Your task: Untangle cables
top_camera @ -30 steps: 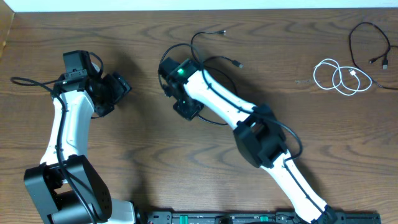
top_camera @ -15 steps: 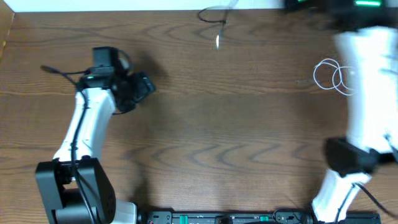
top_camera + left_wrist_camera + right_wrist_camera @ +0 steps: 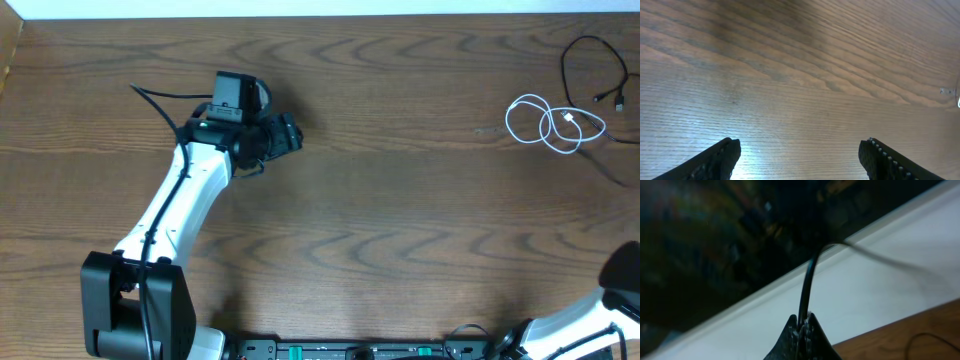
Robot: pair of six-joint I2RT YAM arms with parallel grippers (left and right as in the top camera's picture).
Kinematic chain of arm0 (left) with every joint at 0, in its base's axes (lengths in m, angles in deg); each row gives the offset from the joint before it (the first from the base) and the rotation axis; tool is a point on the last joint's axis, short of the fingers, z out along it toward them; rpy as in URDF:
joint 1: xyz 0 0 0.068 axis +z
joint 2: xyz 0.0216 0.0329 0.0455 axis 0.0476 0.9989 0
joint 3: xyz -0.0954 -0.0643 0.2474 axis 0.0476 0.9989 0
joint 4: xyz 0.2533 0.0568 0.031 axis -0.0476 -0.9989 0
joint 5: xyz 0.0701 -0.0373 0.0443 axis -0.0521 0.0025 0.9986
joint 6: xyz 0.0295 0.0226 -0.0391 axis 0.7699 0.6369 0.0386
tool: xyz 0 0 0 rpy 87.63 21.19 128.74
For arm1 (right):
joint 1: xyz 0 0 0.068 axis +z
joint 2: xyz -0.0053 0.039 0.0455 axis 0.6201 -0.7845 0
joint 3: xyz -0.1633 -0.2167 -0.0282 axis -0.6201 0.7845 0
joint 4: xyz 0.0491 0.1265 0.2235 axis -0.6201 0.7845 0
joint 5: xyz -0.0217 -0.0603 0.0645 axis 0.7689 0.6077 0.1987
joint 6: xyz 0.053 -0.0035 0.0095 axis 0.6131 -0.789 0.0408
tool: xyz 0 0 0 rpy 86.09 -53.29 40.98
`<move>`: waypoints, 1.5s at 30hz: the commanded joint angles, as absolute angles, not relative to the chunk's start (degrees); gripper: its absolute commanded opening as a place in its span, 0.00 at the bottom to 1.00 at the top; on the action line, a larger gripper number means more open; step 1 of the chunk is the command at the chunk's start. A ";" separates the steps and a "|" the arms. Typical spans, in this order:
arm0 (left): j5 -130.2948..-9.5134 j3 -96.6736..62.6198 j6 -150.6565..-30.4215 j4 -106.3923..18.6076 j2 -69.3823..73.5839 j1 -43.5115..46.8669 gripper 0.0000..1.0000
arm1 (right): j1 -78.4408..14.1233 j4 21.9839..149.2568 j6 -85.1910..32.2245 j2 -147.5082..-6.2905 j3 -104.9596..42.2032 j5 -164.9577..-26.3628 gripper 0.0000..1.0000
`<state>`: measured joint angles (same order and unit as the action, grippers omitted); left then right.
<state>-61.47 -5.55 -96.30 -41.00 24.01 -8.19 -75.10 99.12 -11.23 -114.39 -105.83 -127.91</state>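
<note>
Left gripper (image 3: 285,133): we find it near the middle of the table (image 3: 400,230), toward 11 o'clock. In the left wrist view its jaws stand wide apart over bare wood and hold nothing.
Right gripper (image 3: 804,322): it lies outside the overhead view, where only its arm (image 3: 578,321) shows at 5 o'clock. In its own wrist view the jaws are pressed together on a thin black cord (image 3: 807,280) that rises from the tips.
Cord: we cannot tell where its far end runs, nor whether it joins anything on the table.
White cable (image 3: 545,122): a loose coil lying flat between 2 and 3 o'clock.
Black cable (image 3: 564,70): an open loop at 2 o'clock, just beside the white coil. We cannot tell whether the two cross.
Step in hand: we judge it to be laying the held cord with the cables at the right, the right arm working alone.
Method: we hold the right pinch firm so the cord does not slip. We keep the left gripper open and empty. We swing the cord over the right side and let it drop.
Risk: a careless drop may tangle the cord with the cables there.
</note>
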 commanded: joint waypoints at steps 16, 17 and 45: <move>-60.68 -6.60 -96.54 -39.90 23.53 -9.26 0.81 | -81.46 119.79 -18.64 -120.78 -105.77 -106.58 0.01; -60.68 -6.60 -96.54 -39.75 23.58 -9.26 0.81 | -81.26 120.43 -18.61 -121.63 -105.77 -104.94 0.01; -60.70 -6.60 -96.56 -37.65 23.84 -10.92 0.82 | -66.68 136.58 -45.70 -132.80 -105.79 -124.61 0.89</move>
<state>-61.27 -5.53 -96.32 -37.72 24.01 -10.79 -71.16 136.08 -38.22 -138.46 -105.29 -121.18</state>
